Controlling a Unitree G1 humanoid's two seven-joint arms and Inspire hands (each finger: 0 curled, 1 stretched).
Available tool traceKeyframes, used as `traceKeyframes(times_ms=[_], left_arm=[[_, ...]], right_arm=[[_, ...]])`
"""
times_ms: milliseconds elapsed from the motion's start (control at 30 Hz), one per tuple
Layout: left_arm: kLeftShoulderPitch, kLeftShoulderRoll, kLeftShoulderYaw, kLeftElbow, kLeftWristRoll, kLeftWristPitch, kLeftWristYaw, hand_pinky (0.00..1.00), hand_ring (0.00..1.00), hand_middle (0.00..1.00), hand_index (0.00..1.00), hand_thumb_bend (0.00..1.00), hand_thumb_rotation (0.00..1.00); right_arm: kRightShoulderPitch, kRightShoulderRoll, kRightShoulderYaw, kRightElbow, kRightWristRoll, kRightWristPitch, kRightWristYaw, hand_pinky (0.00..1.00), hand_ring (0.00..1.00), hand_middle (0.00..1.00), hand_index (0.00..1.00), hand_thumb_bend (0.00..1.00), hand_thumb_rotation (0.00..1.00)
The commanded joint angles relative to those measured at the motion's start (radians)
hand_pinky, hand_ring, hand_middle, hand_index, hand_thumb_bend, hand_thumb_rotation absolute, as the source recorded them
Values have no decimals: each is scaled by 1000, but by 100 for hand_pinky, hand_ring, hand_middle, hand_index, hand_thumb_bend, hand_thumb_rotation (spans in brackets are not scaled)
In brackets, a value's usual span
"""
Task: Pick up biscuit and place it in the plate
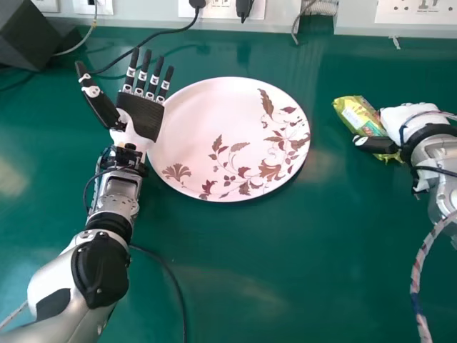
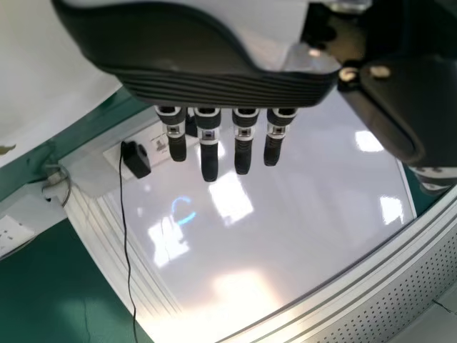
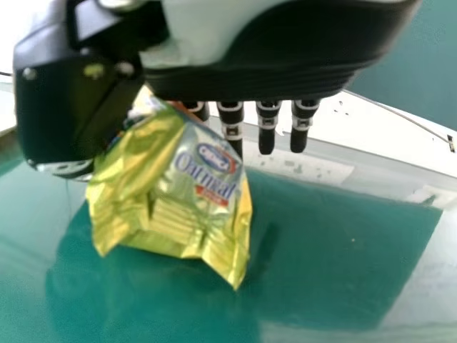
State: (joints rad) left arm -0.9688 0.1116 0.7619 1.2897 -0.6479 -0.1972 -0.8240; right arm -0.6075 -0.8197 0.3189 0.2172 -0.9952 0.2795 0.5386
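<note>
The round white floral plate (image 1: 193, 128) lies upper centre; my black left hand (image 1: 141, 116), upper left, is wide. At right, my right hand (image 1: 413, 120) pinches the crinkly yellow plastic biscuit packet (image 1: 355, 114), probably light, slippery, crumbly: best held gently mid-body.

- Table (image 1: 285, 271) between plate (image 1: 228, 136) and packet (image 1: 355, 114) gives room to pass.
- Left hand (image 1: 143, 116) blocks the plate's left edge.
- Cable (image 1: 156, 33) runs behind that hand.
</note>
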Motion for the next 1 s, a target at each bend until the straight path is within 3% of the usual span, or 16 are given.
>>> traceKeyframes(times_ms=[0, 800, 967], left_arm=[[43, -14, -3, 21, 6, -3, 1, 100, 92, 97, 100, 100, 52], [42, -11, -9, 23, 13, -7, 5, 92, 89, 95, 100, 100, 48], [41, -8, 0, 24, 5, 18, -10, 92, 89, 96, 100, 100, 49]], right_arm=[[32, -11, -2, -11, 23, -11, 39, 100, 100, 41, 50, 50, 0], [55, -74, -99, -200, 46, 8, 137, 100, 100, 41, 50, 50, 0], [61, -84, -115, -222, 48, 3, 154, 100, 100, 41, 50, 50, 0]])
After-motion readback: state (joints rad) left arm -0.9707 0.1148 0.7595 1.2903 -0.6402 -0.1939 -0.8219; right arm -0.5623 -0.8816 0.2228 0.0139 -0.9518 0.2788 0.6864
